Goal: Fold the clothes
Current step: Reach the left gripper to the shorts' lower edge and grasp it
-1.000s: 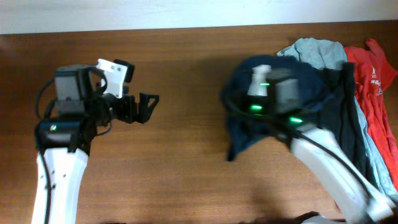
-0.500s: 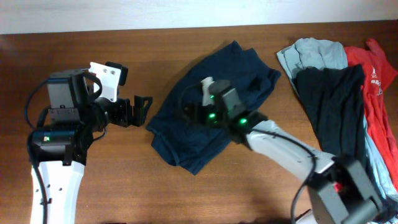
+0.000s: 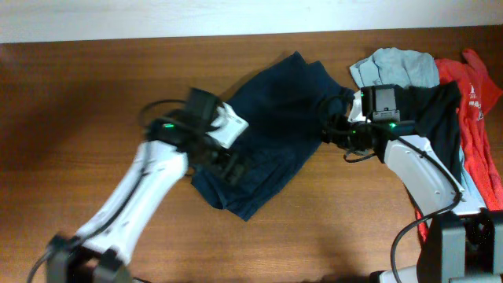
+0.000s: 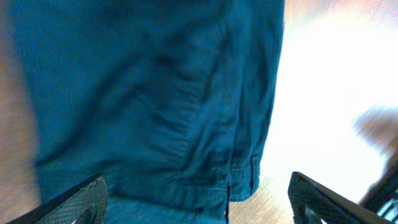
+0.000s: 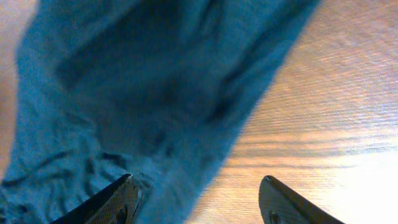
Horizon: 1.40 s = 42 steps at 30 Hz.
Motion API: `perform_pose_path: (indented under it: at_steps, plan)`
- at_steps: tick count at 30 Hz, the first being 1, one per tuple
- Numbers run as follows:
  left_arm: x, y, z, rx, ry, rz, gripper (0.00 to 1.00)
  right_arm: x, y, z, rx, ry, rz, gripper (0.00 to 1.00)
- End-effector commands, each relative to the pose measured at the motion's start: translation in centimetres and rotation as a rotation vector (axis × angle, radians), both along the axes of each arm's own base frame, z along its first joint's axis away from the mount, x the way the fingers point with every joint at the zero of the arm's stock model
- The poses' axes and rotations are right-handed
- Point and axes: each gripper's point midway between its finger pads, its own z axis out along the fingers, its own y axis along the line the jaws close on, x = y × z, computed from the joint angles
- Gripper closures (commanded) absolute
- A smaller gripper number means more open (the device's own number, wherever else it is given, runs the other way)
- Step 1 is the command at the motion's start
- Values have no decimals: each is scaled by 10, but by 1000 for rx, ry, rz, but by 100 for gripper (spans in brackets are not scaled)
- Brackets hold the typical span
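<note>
The clothes, dark navy shorts (image 3: 275, 118), lie crumpled and spread on the middle of the wooden table. My left gripper (image 3: 234, 168) hovers over their lower left part. In the left wrist view it (image 4: 198, 208) is open, a stitched hem of the shorts (image 4: 155, 99) beneath it with nothing clamped. My right gripper (image 3: 335, 130) is at the shorts' right edge. The right wrist view shows it (image 5: 199, 205) open, the edge of the shorts (image 5: 143, 93) running under its left finger (image 5: 109, 202) and bare wood under the other.
A pile of other garments lies at the right end of the table: a light blue one (image 3: 397, 65), a long black one (image 3: 428, 130) and a red shirt (image 3: 481, 102). The table's far edge meets a white wall (image 3: 236, 16).
The shorts were dragged from the right pile to the table's middle. My right gripper let go and drew back right. My left arm swung from the left side over the shorts.
</note>
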Motion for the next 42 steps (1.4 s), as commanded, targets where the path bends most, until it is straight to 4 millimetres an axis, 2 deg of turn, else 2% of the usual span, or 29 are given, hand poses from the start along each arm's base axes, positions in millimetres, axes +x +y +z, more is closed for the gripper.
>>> perform_pose_path:
  at_steps: [1, 3, 6, 10, 20, 26, 27, 29, 30, 32, 36, 37, 38, 41, 42]
  plan:
    - [-9, -8, -37, 196, 18, -100, 9, 0, -12, 6, -39, -29, 28, 31]
    - [-18, -10, -54, 294, 31, -143, 11, -1, -14, 6, -40, -25, 24, 29]
    - [-26, -9, -70, 400, 44, -183, 24, -1, -14, 6, -40, -24, 24, 27]
    - [-32, -1, -84, 483, 84, -143, 34, -1, -14, 6, -41, -23, 24, 25]
    - [-46, 9, -91, 518, 140, -131, 36, -2, -14, 5, -40, -17, 24, 25]
    - [-55, 16, -99, 537, 170, -129, 55, -2, -14, 5, -40, -17, 24, 24]
    - [-56, 16, -99, 537, 174, -125, 54, -2, -14, 5, -40, -16, 24, 24]
    - [-61, 14, -99, 527, 193, -133, 35, -2, -14, 5, -40, -16, 24, 24]
    - [-64, 13, -99, 526, 200, -139, 31, -2, -14, 5, -40, -15, 24, 24]
    - [-67, 11, -99, 533, 204, -153, 27, -3, -14, 5, -40, -13, 25, 24]
    - [-71, 4, -99, 547, 177, -187, 27, -3, -14, 4, -40, -12, 25, 24]
    - [-69, 3, -99, 549, 169, -186, 33, -3, -14, 4, -40, -12, 25, 24]
    - [-67, 2, -99, 543, 161, -184, 49, -3, -14, 4, -40, -12, 24, 24]
    - [-62, 5, -99, 564, 136, -168, 81, -4, -14, 4, -40, -8, 24, 24]
    - [-59, 9, -98, 591, 119, -164, 96, -5, -14, 4, -40, -5, 24, 23]
